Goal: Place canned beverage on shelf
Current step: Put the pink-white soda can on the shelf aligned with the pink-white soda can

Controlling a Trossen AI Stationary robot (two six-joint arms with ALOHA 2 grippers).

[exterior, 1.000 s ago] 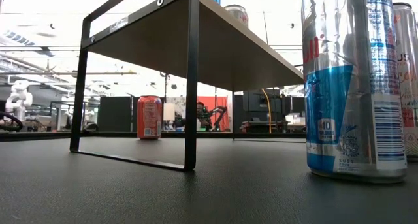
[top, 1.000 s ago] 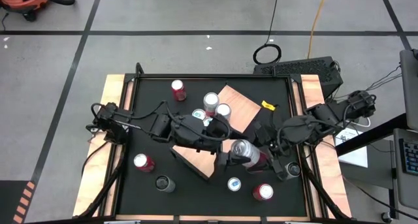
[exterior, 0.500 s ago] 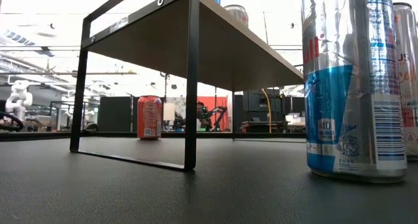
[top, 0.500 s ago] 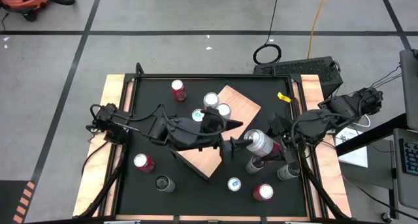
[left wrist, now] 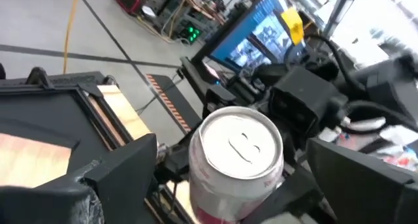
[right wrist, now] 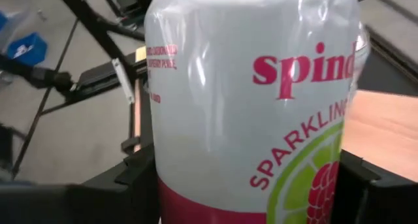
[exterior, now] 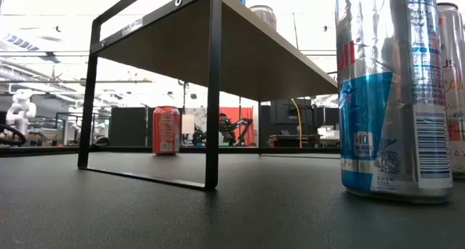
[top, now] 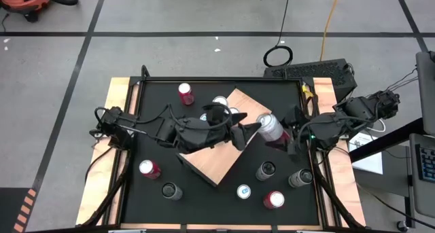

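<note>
Gripping a white Spindrift sparkling-water can around its body, the right gripper holds it tilted above the table, just off the right corner of the shelf. In the right wrist view the can fills the frame between the 2 dark fingers, its raspberry-lime label facing the camera.

The left gripper reaches across the shelf toward the same can, its fingers spread wide and standing on either side of the can's silver top without visibly pressing on it.

On the tan wooden shelf, angled on the black tabletop, stand 3 silver-topped cans near its far corner. Other cans stand around the table: a red one at the back and a red one at the left. The low view shows a tall blue-and-silver can close up.
</note>
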